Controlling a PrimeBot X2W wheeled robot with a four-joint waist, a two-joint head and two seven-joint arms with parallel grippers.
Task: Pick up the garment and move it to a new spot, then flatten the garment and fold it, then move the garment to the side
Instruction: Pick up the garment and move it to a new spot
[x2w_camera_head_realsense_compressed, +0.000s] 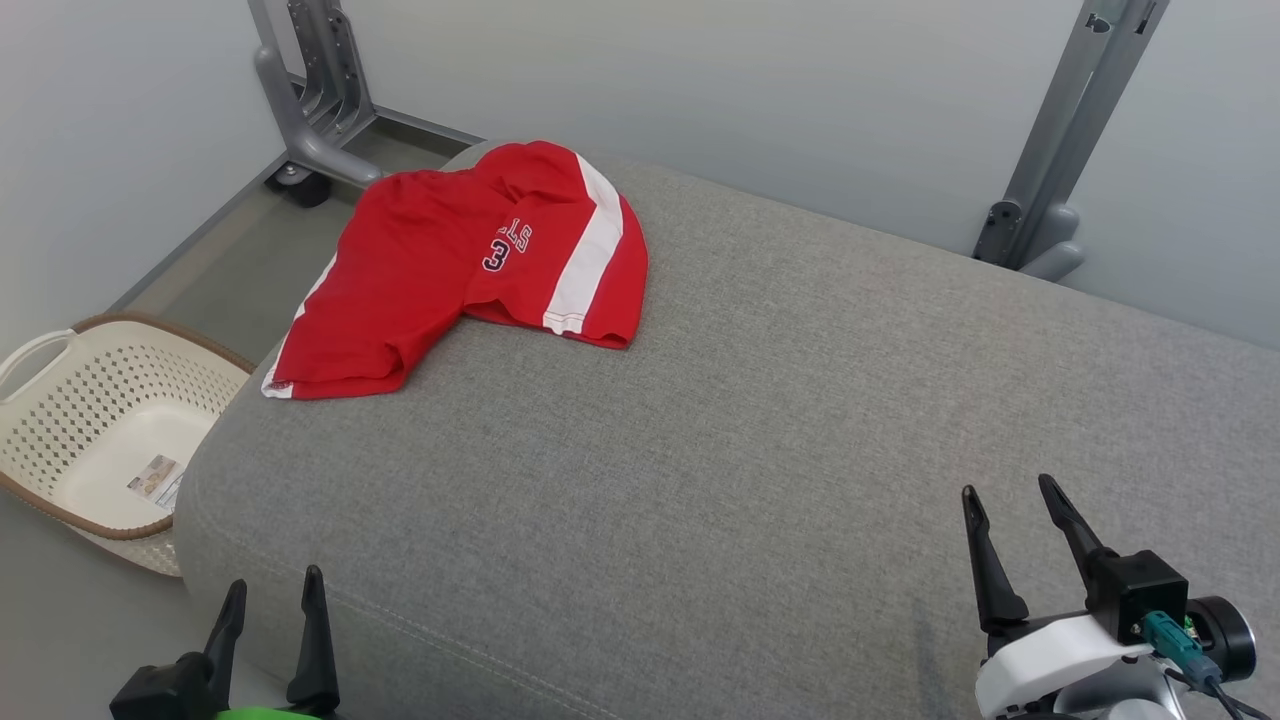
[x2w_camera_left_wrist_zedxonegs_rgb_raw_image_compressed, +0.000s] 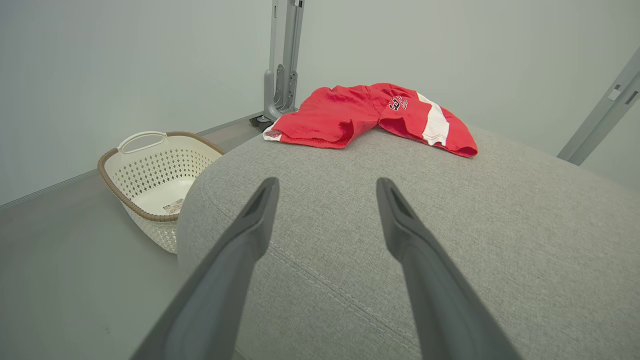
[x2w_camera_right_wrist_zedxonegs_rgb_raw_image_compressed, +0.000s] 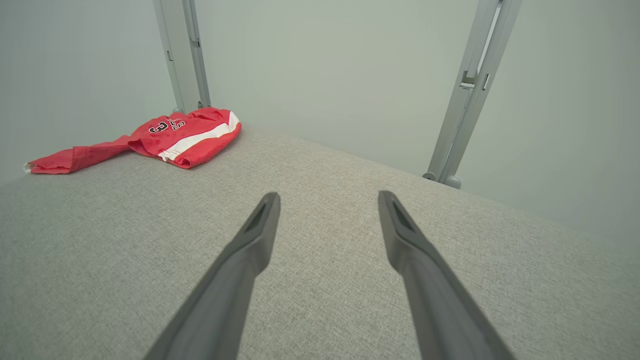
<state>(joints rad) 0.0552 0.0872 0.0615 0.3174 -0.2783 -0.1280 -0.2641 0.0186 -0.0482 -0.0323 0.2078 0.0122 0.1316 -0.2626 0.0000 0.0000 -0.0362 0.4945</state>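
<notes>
Garment: a pair of red shorts (x2w_camera_head_realsense_compressed: 470, 265) with a broad white stripe down one leg and a dark "3" under some lettering.
How it lies: loosely spread and rumpled, the two legs spread apart, not flat.
Where it sits: at the far left corner of the grey cushion (x2w_camera_head_realsense_compressed: 760, 420). Its white-trimmed hem reaches the cushion's left edge, above the floor (x2w_camera_head_realsense_compressed: 230, 270).
Left gripper (x2w_camera_head_realsense_compressed: 275, 580): low at the near left corner of the cushion. Its two dark fingers are spread wide with nothing between them, and it is well apart from the shorts.
Right gripper (x2w_camera_head_realsense_compressed: 1007, 487): over the near right part of the cushion, fingers wide apart too and pointing away from me. It holds nothing and is farther from the shorts than the left one.
Basket (x2w_camera_head_realsense_compressed: 100, 395): cream perforated plastic with a brown rim and a white handle. It stands on the floor just beside the cushion's left side, with a small paper label lying on its bottom.
Behind: two grey metal posts against the pale wall, one (x2w_camera_head_realsense_compressed: 310, 100) just past the shorts and the other (x2w_camera_head_realsense_compressed: 1070, 130) off to the right.
</notes>
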